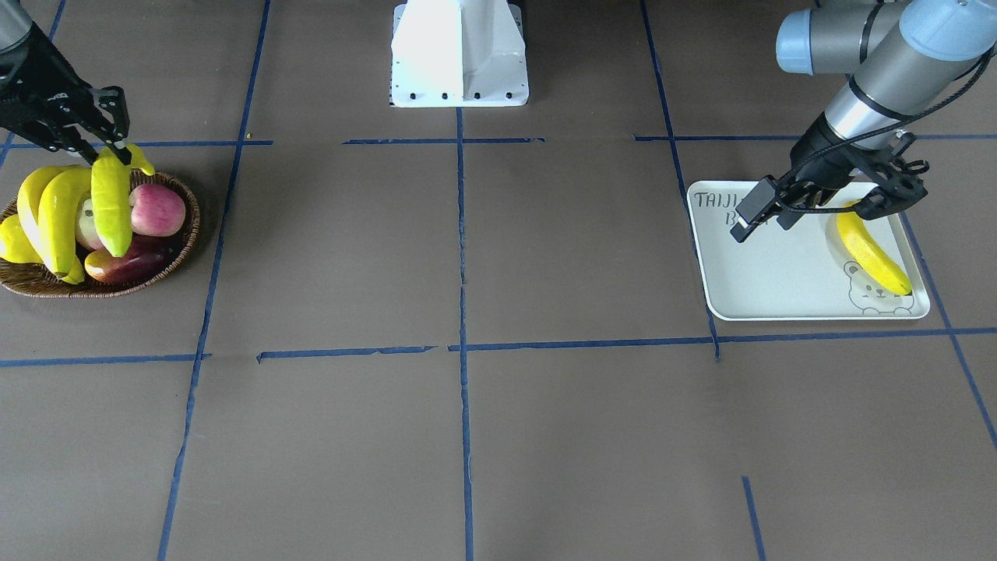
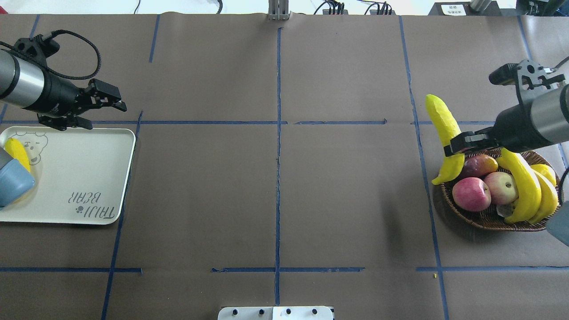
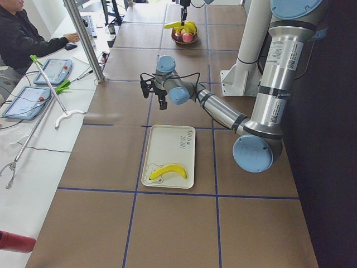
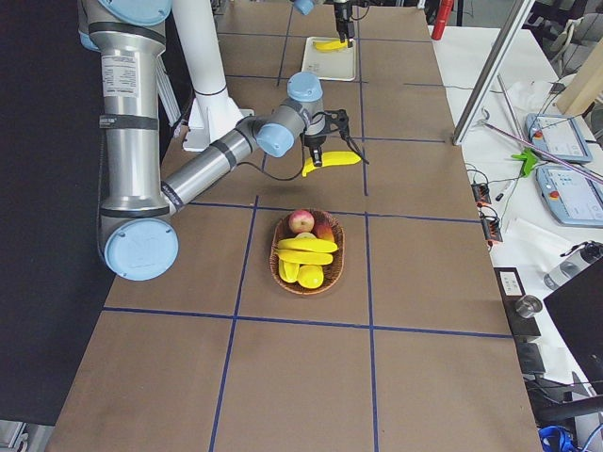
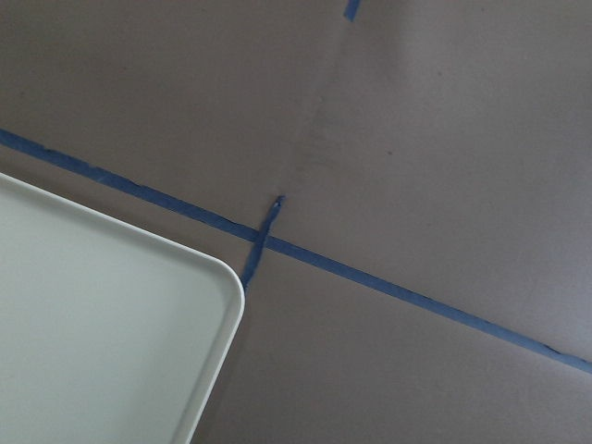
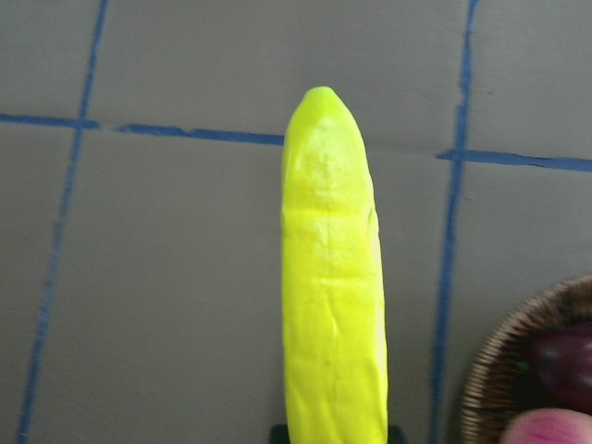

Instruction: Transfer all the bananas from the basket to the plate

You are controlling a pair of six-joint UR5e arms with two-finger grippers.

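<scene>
While the right claw (image 2: 455, 149) is clamped on a banana (image 2: 440, 120) held above the basket (image 2: 484, 220) rim, the grip sits near one end, leaving most of the length overhanging. Judged risk: it pivots or slips out on the long carry across the tabletop. Other bananas (image 2: 526, 191) lie in the basket. A plated banana (image 1: 872, 253) rests on the plate (image 2: 89, 178). The left claw (image 2: 106, 116), open and empty, hovers at its far edge and could obstruct delivery.
</scene>
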